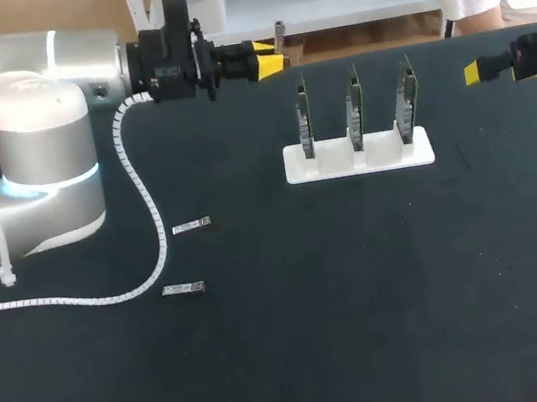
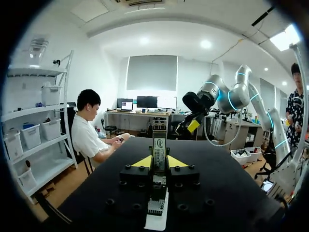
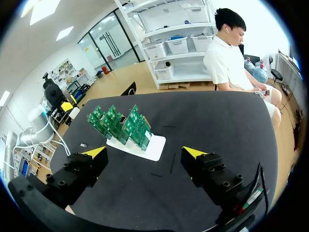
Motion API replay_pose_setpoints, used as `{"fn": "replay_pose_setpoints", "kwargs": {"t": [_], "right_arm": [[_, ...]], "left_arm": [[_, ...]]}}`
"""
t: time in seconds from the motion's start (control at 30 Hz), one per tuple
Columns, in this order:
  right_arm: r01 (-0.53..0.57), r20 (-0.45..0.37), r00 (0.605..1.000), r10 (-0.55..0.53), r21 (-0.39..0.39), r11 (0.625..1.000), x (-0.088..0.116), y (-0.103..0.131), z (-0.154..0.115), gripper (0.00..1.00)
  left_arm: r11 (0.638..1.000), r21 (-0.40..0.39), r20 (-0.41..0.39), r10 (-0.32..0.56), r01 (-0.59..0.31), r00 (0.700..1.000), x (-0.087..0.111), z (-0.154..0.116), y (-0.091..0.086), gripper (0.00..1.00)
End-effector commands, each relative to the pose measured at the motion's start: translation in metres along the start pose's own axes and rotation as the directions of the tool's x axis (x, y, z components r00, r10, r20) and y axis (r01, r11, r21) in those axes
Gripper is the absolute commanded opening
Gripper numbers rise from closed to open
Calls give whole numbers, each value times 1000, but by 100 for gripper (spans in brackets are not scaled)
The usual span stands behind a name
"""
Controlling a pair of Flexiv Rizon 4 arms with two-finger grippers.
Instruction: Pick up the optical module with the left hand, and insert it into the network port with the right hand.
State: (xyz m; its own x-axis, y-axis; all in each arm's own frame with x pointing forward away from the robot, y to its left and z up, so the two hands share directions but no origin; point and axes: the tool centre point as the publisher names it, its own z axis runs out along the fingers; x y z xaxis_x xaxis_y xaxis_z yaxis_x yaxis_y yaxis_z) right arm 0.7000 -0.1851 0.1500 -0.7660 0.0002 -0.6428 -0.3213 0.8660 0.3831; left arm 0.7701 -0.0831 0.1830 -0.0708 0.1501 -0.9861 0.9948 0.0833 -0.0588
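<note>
Black covering lies over the whole table (image 1: 368,328). At the left side, the left gripper (image 1: 271,59) is near the far edge. Its fingers are only a little apart, with a module between them. A white hose (image 1: 154,228) curves down from this arm, and just beside it lie the far module (image 1: 191,226) and the near module (image 1: 183,289), both flat and apart from each other. I judge each one light, stiff and smooth, so it may slip. It is better to pinch it across the long sides, near the middle, leaving one end free for the port. In the middle a white stand (image 1: 294,169) holds three green boards (image 1: 354,107) upright; their ports are too small to see. At the right, the right gripper (image 3: 145,152) is wide open and empty.
</note>
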Motion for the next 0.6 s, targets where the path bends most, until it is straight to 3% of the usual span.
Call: {"fn": "replay_pose_setpoints", "kwargs": {"t": [0.03,0.6], "right_arm": [[0,0,1000,0,0,1000,0,0,0,100],[0,0,1000,0,0,1000,0,0,0,100]], "left_arm": [[1000,18,13,-11,10,1000,6,4,8,0],[996,80,16,-33,32,999,13,24,6,0]]}}
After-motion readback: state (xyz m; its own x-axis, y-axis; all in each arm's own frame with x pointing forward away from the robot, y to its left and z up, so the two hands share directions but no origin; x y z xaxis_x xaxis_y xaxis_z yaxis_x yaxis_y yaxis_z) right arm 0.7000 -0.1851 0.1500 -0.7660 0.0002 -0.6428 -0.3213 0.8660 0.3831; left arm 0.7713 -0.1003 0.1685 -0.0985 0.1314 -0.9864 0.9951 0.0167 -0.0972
